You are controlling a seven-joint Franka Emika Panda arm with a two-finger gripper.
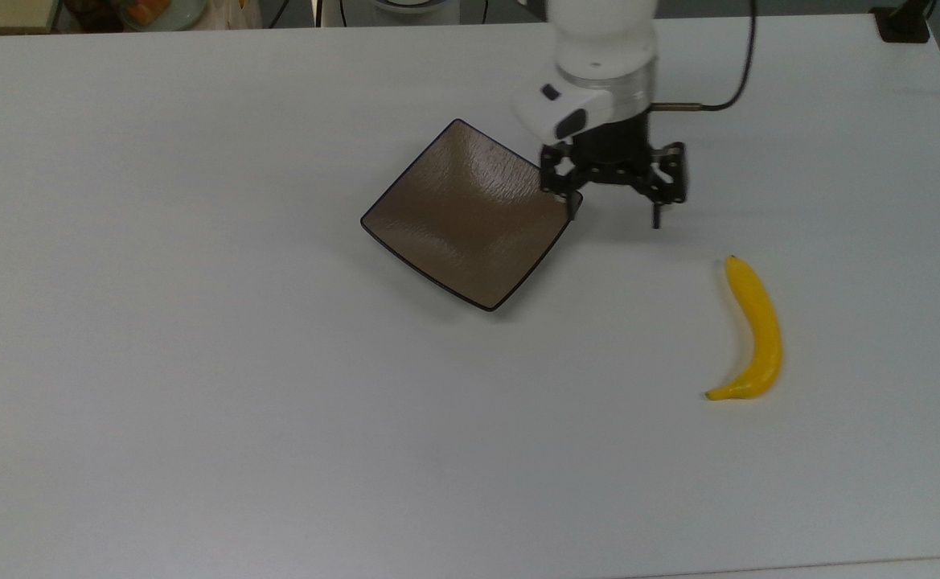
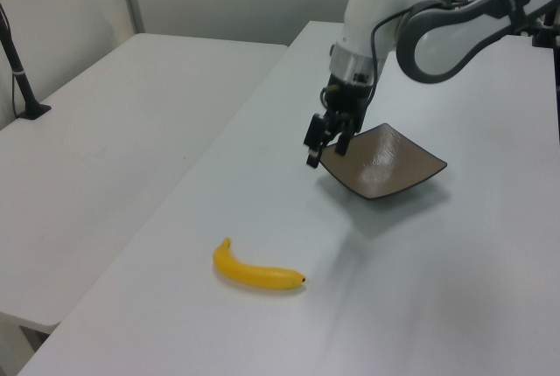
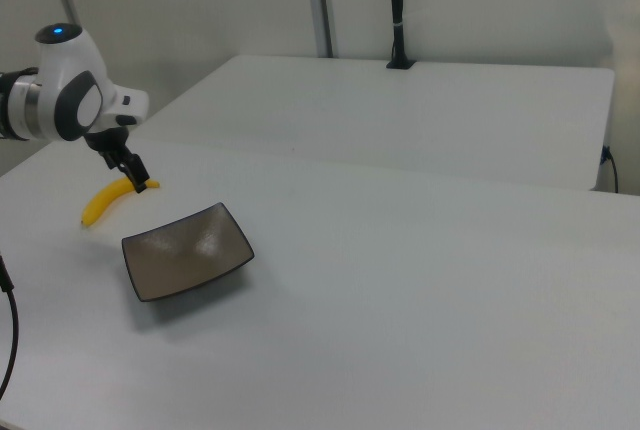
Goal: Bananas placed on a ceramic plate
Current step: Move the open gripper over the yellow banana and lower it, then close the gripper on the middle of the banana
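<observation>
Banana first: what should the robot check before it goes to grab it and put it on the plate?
1. Banana lies free on the table, nothing touching it: ok.
2. Gripper open and holding nothing: ok.
3. Gripper over the banana: not ok. In the top view it hangs between the plate's right corner and the banana.
4. Table between gripper and banana bare: ok.
5. Plate is bare, with room for the banana: ok.
6. Gripper turned to close across the banana's thin side: ok.
</observation>
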